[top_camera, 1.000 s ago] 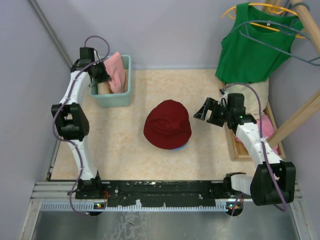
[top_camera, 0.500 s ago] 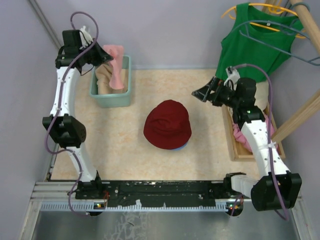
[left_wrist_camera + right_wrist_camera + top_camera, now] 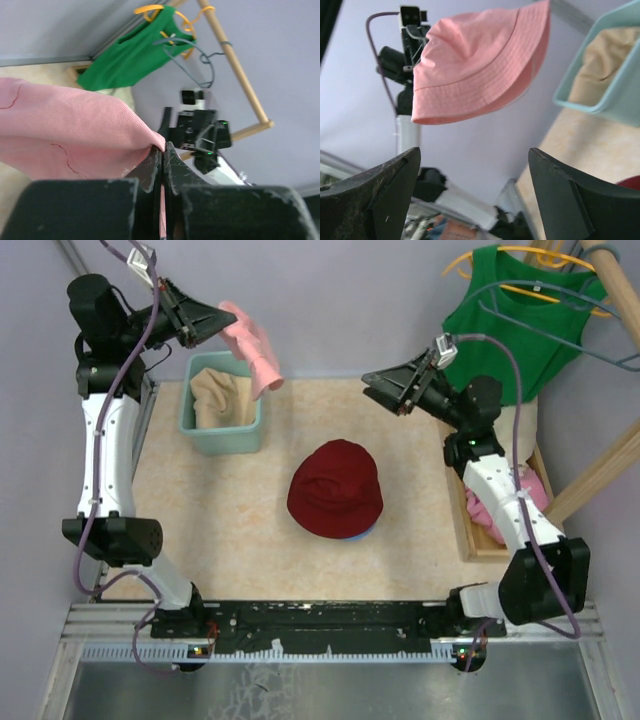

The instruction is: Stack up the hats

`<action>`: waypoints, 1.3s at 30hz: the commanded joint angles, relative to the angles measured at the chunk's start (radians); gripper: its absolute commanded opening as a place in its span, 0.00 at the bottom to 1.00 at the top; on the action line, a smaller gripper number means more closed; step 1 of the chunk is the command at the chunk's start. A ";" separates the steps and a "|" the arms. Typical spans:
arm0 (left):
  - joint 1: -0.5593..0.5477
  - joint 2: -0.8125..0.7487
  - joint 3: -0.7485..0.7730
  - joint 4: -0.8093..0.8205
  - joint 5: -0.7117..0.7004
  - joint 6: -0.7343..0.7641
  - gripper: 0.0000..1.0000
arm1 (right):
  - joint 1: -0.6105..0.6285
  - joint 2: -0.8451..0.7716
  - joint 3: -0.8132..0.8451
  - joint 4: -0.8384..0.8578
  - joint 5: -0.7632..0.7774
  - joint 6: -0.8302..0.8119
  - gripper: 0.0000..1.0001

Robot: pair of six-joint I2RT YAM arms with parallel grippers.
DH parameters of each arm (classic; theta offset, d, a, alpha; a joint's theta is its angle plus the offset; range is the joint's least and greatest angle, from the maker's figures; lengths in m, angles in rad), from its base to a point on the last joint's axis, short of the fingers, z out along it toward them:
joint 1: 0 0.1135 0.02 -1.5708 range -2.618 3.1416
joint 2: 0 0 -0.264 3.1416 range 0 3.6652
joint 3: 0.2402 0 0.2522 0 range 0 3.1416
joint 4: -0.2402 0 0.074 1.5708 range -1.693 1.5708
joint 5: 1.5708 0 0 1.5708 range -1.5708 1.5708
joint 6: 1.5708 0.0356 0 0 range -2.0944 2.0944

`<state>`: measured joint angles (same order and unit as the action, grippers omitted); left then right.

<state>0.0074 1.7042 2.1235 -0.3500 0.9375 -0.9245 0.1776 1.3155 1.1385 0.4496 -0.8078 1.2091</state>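
Note:
My left gripper [image 3: 222, 315] is shut on the crown of the pink hat [image 3: 254, 344] and holds it high in the air above the teal basket [image 3: 222, 436]. The pink hat hangs from the closed fingers in the left wrist view [image 3: 65, 135] and shows in the right wrist view [image 3: 480, 60]. The beige hat [image 3: 220, 395] lies in the basket. The dark red hat [image 3: 335, 490] sits on the table's middle, on top of the blue hat, of which a thin edge [image 3: 358, 536] shows. My right gripper [image 3: 372, 388] is open and empty, raised and pointing left toward the pink hat.
A green tank top [image 3: 510, 325] hangs on a hanger at the back right. A wooden tray [image 3: 468, 530] with pink cloth [image 3: 490, 512] stands at the right edge. A wooden pole [image 3: 600, 475] leans at the right.
My left gripper has lifted the pink hat out of the basket and up into the air. My right gripper has risen and swung left toward it, staying open.

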 commanded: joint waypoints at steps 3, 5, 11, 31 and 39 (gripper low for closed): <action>-0.011 -0.014 -0.010 0.283 0.132 -0.229 0.00 | 0.156 0.102 -0.014 0.531 0.047 0.623 0.85; -0.019 -0.017 -0.021 0.291 0.130 -0.231 0.00 | 0.221 0.129 0.008 0.543 0.084 0.680 0.85; -0.046 -0.028 -0.059 0.336 0.123 -0.237 0.00 | 0.345 0.200 0.075 0.582 0.186 0.791 0.84; -0.059 -0.065 -0.153 0.439 0.144 -0.288 0.00 | 0.471 0.303 0.143 0.538 0.304 0.801 0.78; -0.060 -0.108 -0.233 0.552 0.162 -0.373 0.00 | 0.471 0.346 0.170 0.501 0.358 0.754 0.69</action>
<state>-0.0444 1.6562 1.9232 0.0814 1.0702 -1.2346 0.6411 1.6379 1.2407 0.9398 -0.5049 2.0010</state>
